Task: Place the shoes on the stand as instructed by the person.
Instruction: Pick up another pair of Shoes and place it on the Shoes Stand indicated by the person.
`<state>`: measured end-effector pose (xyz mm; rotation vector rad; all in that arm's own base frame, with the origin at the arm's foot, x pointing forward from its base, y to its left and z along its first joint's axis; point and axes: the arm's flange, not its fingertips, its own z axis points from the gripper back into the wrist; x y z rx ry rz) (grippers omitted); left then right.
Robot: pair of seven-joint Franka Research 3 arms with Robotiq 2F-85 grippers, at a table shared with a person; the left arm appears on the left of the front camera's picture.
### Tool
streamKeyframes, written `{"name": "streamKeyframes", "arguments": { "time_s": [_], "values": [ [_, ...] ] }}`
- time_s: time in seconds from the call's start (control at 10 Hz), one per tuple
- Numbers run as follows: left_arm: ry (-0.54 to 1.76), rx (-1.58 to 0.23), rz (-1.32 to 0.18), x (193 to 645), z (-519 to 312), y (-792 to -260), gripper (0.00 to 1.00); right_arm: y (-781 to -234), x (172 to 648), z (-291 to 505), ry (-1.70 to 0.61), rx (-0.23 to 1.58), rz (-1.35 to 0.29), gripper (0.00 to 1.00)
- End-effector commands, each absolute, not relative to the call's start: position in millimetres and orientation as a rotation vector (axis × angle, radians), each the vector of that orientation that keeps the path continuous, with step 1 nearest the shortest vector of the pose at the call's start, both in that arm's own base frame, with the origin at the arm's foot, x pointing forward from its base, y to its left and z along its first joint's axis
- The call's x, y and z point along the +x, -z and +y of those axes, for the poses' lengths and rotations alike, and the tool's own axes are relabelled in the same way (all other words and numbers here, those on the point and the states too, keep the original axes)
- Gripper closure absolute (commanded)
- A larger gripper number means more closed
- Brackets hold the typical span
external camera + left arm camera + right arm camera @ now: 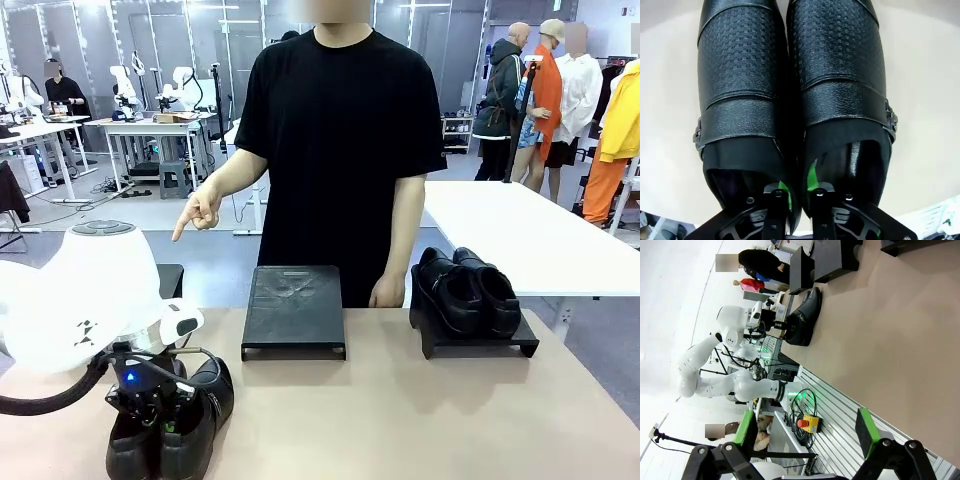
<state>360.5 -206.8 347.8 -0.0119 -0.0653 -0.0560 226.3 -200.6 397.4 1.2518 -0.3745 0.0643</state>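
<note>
A pair of black shoes [208,395] lies side by side at the table's near left. My left gripper [158,412] comes down into their openings. In the left wrist view its green-padded fingers [784,196] are shut on the two touching inner walls of the pair [840,75]. A second pair of black shoes [470,290] sits on the right-hand black stand [525,345]. The middle black stand [293,310] is bare. The person [340,130] stands behind it, one hand [200,212] pointing down to the left. My right gripper [805,432] hangs open, holding nothing, off the table's edge.
The person's other hand [387,292] rests at the table's far edge beside the right stand. The beige tabletop [420,420] lies bare between the stands and me. A white table [520,230] stands behind at the right. An emergency-stop box [809,424] sits below the table's side.
</note>
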Motion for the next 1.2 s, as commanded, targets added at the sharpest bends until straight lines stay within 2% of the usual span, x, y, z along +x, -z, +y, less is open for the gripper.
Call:
{"name": "streamKeyframes", "arguments": {
  "time_s": [0.0, 0.2, 0.6, 0.8, 1.0, 1.1],
  "values": [
    [0.042, -0.004, -0.086, 364, -215, -345, 1.00, -400, 223, -202, -0.079, 1.247, -0.372, 0.00],
    [0.058, 0.016, -0.117, 360, -222, -371, 1.00, -400, 223, -202, -0.079, 1.247, -0.372, 0.00],
    [0.027, 0.067, -0.205, 334, -203, -467, 0.99, -400, 223, -202, -0.079, 1.247, -0.372, 0.00],
    [0.036, 0.023, -0.227, 328, -189, -486, 0.99, -400, 223, -202, -0.079, 1.247, -0.372, 0.00],
    [0.093, 0.008, -0.223, 325, -199, -482, 0.99, -400, 223, -202, -0.079, 1.247, -0.372, 0.00],
    [0.031, 0.014, -0.220, 326, -192, -485, 0.99, -400, 223, -202, -0.079, 1.247, -0.372, 0.00]
  ]
}}
